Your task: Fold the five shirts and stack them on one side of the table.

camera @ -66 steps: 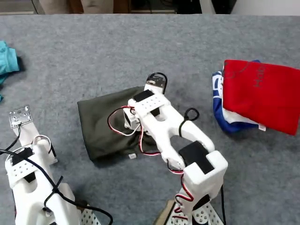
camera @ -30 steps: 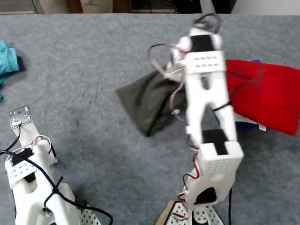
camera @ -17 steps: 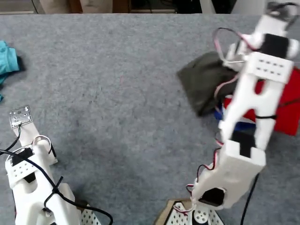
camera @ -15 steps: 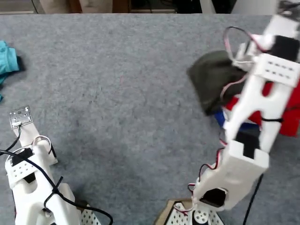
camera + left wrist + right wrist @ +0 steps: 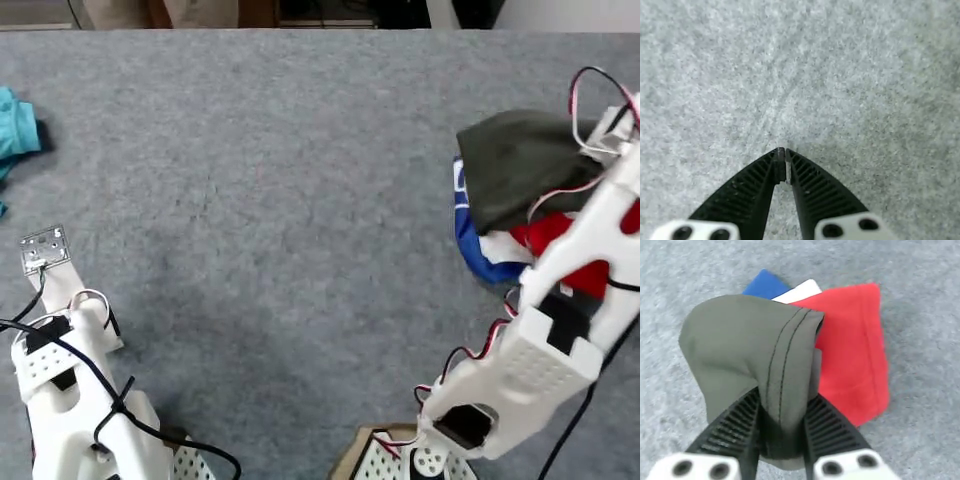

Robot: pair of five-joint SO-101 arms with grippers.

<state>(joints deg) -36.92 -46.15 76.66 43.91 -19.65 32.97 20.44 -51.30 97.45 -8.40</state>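
Bright, even light lies over the grey table [image 5: 260, 150], casting only faint, soft-edged shadows.
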